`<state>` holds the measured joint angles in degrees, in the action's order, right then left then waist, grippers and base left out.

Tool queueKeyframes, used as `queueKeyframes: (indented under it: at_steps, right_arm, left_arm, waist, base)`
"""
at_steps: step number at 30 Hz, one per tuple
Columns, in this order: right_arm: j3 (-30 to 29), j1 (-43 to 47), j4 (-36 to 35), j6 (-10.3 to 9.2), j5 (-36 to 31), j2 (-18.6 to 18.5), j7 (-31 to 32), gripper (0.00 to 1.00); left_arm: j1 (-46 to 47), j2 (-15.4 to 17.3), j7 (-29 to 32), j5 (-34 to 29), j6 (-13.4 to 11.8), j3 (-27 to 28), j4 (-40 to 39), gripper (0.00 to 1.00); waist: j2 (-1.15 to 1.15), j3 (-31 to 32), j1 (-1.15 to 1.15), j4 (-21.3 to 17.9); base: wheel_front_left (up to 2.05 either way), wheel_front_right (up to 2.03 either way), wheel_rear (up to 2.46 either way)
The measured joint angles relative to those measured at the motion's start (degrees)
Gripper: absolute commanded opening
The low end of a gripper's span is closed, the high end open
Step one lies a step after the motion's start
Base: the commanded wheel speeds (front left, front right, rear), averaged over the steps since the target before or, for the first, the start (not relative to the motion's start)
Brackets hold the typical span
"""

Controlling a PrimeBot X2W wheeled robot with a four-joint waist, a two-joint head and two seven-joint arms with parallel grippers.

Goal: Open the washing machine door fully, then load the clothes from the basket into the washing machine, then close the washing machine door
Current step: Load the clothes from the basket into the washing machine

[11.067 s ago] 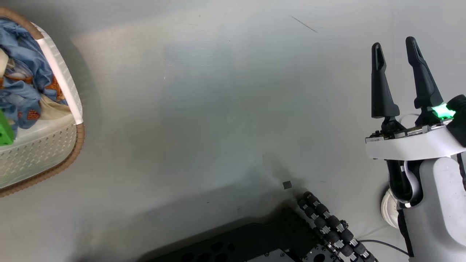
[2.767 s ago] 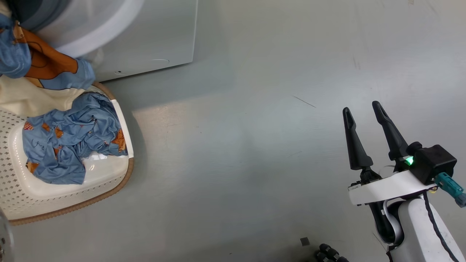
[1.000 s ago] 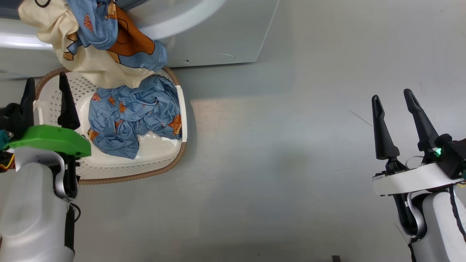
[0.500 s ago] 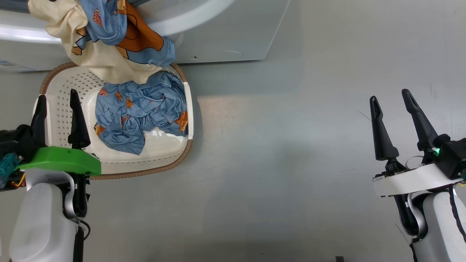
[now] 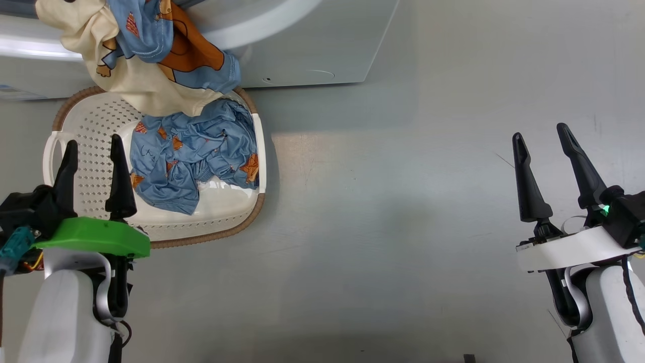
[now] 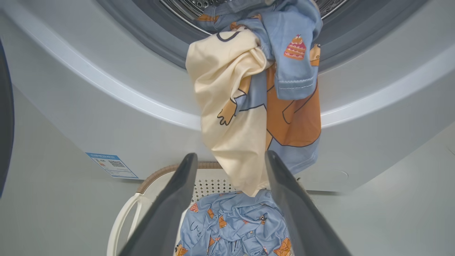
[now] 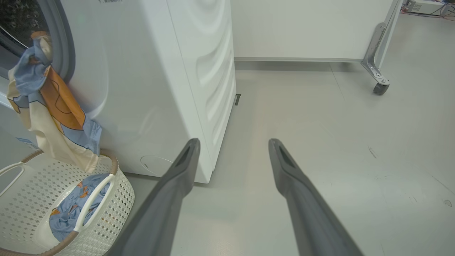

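Both sets of fingers spread wide, gripping nothing: left gripper [image 5: 94, 141] by the basket [image 5: 85, 126], right gripper [image 5: 540, 131] over bare floor [image 5: 378, 227]. Clothes [image 5: 191, 156] lie in the basket. The left wrist view reveals a garment [image 6: 249, 106] draping from the washing machine [image 7: 160, 71] drum [image 6: 185, 5].

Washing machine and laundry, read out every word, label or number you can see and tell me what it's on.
Nothing reads clearly.
Blue label sticker on the washing machine: fine print and a square code, too small to read.
Cut-off print at the machine's top edge, right wrist view: unreadable.
Dark scribble on the clothes in the basket: illegible.
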<state>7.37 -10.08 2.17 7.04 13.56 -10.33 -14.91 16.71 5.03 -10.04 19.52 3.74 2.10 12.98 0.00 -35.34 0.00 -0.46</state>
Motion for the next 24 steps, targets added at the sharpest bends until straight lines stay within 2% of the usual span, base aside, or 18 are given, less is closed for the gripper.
queueKeyframes:
  at_steps: [16, 24]
  right_arm:
    - [0.2, -0.1, 0.0, 0.0, 0.0, 0.0, 0.0, 1.0]
    - [0.6, -0.3, 0.0, 0.0, 0.0, 0.2, 0.0, 1.0]
  left_arm:
    - [-4.6, -0.4, 3.4, 0.6, -1.8, -0.2, -8.2, 1.0]
    - [-5.2, -0.4, 5.0, 2.3, -1.8, 0.4, -9.9, 1.0]
  waist:
    - [0.0, -0.1, 0.0, 0.3]
    - [0.0, -0.6, 0.0, -0.2]
  base:
    - [0.0, 0.0, 0.0]
    - [0.0, 0.0, 0.0]
